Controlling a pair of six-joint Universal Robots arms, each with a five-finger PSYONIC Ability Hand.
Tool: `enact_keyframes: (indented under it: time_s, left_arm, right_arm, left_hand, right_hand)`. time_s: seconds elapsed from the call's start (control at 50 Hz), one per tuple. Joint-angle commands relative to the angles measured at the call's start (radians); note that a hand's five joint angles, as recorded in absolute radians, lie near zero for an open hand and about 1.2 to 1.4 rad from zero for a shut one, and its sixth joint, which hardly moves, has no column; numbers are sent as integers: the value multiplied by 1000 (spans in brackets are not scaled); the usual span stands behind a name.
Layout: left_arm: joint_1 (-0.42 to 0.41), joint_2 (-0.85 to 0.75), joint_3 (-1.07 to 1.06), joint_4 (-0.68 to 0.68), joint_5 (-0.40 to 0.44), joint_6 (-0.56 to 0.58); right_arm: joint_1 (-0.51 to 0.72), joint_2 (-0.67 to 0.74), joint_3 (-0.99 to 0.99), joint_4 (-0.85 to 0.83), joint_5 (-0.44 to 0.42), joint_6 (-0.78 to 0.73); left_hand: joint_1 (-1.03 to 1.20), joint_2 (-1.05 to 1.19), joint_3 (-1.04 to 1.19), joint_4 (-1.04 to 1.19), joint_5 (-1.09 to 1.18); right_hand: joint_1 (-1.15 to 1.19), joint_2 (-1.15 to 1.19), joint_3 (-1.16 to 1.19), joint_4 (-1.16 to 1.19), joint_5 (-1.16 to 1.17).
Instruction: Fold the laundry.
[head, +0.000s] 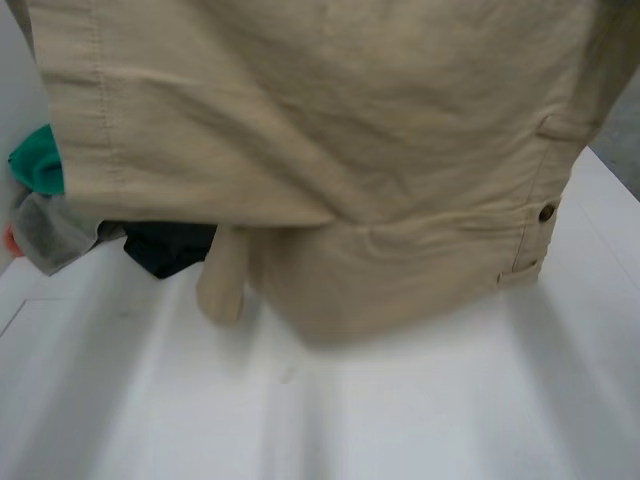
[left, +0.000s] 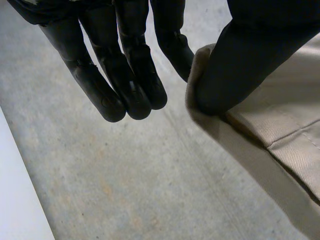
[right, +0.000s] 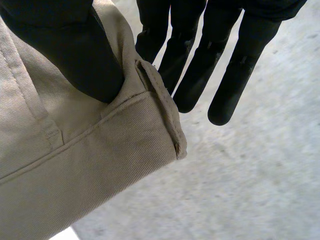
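Head view: a beige twill garment (head: 330, 130) hangs raised in front of the camera. Its lower edge is at the white counter (head: 300, 400), though contact cannot be confirmed, and a dark round button (head: 547, 212) sits near its right side. The wrist views add the grips. The left hand (left: 125, 75) pinches a hemmed edge of the garment between its thumb and one finger, with the remaining fingers straight and pressed together. The right hand (right: 220, 60) pinches a stitched corner the same way, thumb on the fabric, its other fingers straight and slightly spread. Both wrist views show grey concrete floor (right: 260, 175) below the hands. At the counter's far left lies a pile: a green cloth (head: 38, 160), a grey cloth (head: 50, 230) and a dark cloth (head: 165, 248), all partly screened by the garment. The garment is a pair of shorts.
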Motion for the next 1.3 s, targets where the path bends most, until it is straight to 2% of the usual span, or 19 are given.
enact_keyframes:
  time_s: [0.02, 0.18, 0.26, 0.36, 0.38, 0.4, 0.42, 0.44, 0.46, 0.54, 0.6, 0.74, 0.82, 0.88, 0.96, 0.98, 1.12, 1.22, 1.3]
  left_arm:
    - [19, -233, 65, 109, -10, 6]
    - [8, -610, 210, 236, -13, 59]
    - [2, -826, 340, 329, -21, 109]
    - [-1, -1012, 493, 428, -33, 169]
    - [-1, -1031, 508, 439, -24, 172]
    - [-3, -1068, 532, 460, 2, 171]
    - [-3, -1076, 534, 466, 7, 169]
    - [-4, -1085, 534, 469, 13, 167]
    - [-9, -1088, 530, 479, 14, 161]
    - [-15, -1073, 485, 482, -9, 160]
    - [-10, -1022, 418, 480, -38, 155]
    - [-7, -841, 185, 460, -90, 151]
    - [-33, -661, -75, 393, -96, 152]
    - [-55, -576, -209, 339, -96, 144]
    - [-110, -461, -418, 235, -84, 132]
    - [-136, -432, -490, 194, -81, 122]
    - [-233, -419, -708, 120, -56, 19]
    - [-263, -476, -741, 156, -53, -33]
    - [-282, -533, -728, 175, -58, -46]
  right_arm:
    - [52, 220, -48, -71, 47, -1]
    - [124, 508, -117, -212, 186, -3]
    - [155, 623, -128, -362, 287, -1]
    - [190, 769, -128, -686, 409, -12]
    - [195, 794, -131, -724, 419, -15]
    - [202, 839, -147, -789, 439, -33]
    - [209, 866, -160, -803, 453, -58]
    - [213, 883, -169, -802, 459, -81]
    - [221, 913, -192, -791, 478, -136]
    - [221, 926, -233, -728, 521, -211]
    - [212, 883, -234, -658, 527, -192]
    - [181, 737, -175, -435, 470, -201]
    - [135, 633, -93, -270, 395, -233]
    - [89, 555, 1, -154, 326, -256]
    - [26, 481, 133, -53, 219, -290]
    - [5, 460, 189, -24, 168, -312]
    - [-70, 429, 423, 13, -14, -473]
    - [-106, 455, 513, -18, -64, -564]
    - [-121, 501, 534, -79, -91, -581]
  left_hand:
    - [228, 198, 207, 198, 231]
    - [228, 198, 207, 198, 231]
    - [228, 198, 207, 198, 231]
    - [228, 198, 207, 198, 231]
    - [228, 198, 207, 198, 231]
    - [-265, -296, -287, -295, -263]
    - [-564, -595, -585, -594, -561]
    - [-916, -946, -937, -946, -913]
    - [-993, -1024, -1014, -1023, -991]
    - [-993, -1024, -1014, -1023, -991]
    - [-993, -1024, -1014, -1023, -991]
    - [-993, -1024, -1014, -1023, -991]
    - [-993, -1024, -1014, -1023, -991]
    - [-993, -1024, -1014, -1023, -991]
    - [-993, -1024, -1014, -1023, -991]
    - [-973, -1004, -994, -1003, -970]
    - [-720, -751, -741, -750, -717]
    - [-632, -662, -653, -661, -629]
    - [-690, -721, -711, -720, -687]
  right_hand:
    - [265, 219, 209, 201, 238]
    - [265, 219, 209, 201, 238]
    - [265, 219, 209, 201, 238]
    - [265, 219, 209, 201, 238]
    - [139, 94, 84, 76, 113]
    - [-760, -806, -816, -824, -787]
    - [-957, -1003, -1013, -1021, -984]
    - [-957, -1003, -1013, -1021, -984]
    - [-957, -1003, -1013, -1021, -984]
    - [-957, -1003, -1013, -1021, -984]
    - [-957, -1003, -1013, -1021, -984]
    - [-957, -1003, -1013, -1021, -984]
    - [-957, -1003, -1013, -1021, -984]
    - [-957, -1003, -1013, -1021, -984]
    - [-805, -850, -860, -868, -831]
    - [-746, -792, -802, -810, -773]
    - [-409, -454, -464, -472, -436]
    - [-332, -377, -387, -395, -358]
    - [-335, -380, -390, -398, -361]
